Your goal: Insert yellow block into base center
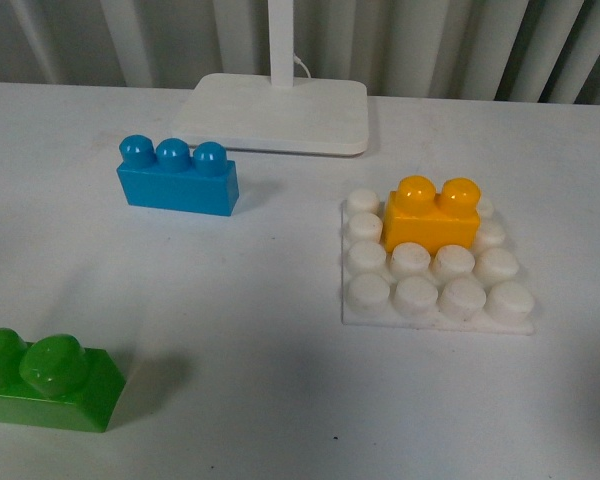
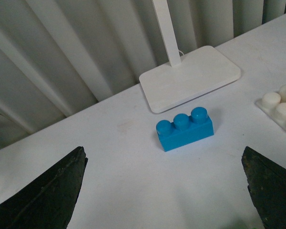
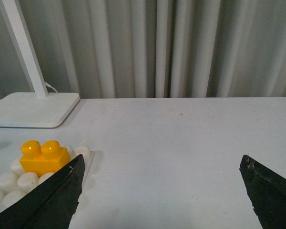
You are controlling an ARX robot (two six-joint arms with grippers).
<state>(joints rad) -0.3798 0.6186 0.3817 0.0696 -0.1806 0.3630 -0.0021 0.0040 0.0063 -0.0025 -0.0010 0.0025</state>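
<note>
On base (image 1: 435, 322), yellow block (image 1: 432, 218) hiding studs

No readable text, label, brand, number or sign anywhere in the three views.
</note>
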